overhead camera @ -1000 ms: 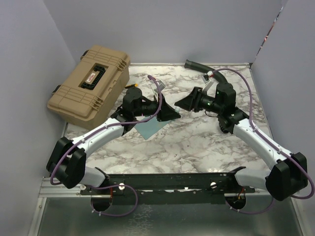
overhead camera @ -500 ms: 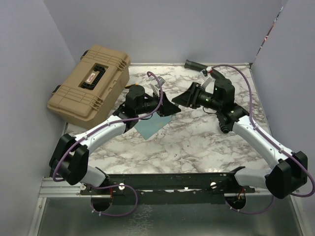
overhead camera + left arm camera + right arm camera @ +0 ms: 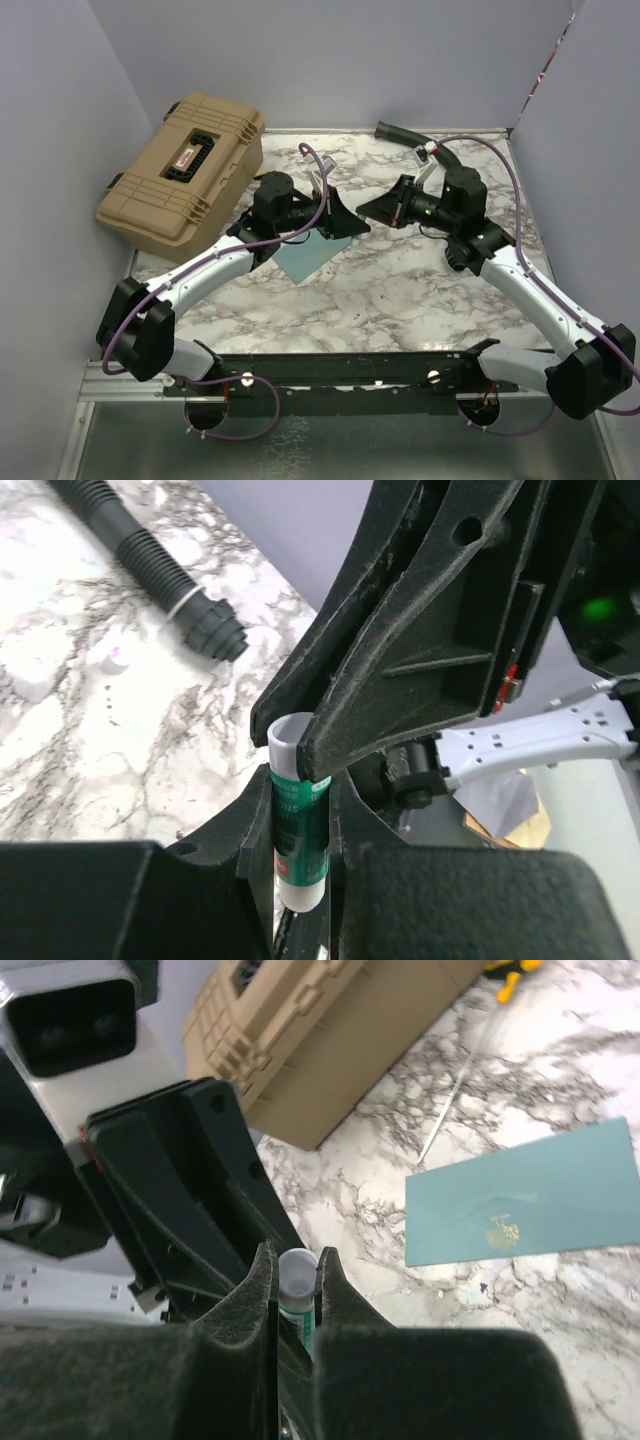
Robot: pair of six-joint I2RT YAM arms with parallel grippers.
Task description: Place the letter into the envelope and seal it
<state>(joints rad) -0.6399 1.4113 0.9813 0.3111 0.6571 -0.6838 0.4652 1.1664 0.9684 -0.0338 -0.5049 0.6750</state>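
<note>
A glue stick with a green label stands between the two grippers above the table. My left gripper is shut on its green body. My right gripper is shut on its white cap. The two grippers meet tip to tip at mid table, the left one beside the right one. The teal envelope lies flat on the marble under the left gripper, flap down, a gold mark on it. The letter is out of view.
A tan hard case sits at the far left, also in the right wrist view. A black corrugated hose lies at the back. A thin tool with a yellow handle lies near the case. Grey walls enclose the table.
My right gripper has closed from open onto the glue stick's cap, after a small shift of its arm. The left gripper has kept its hold on the stick's body.
</note>
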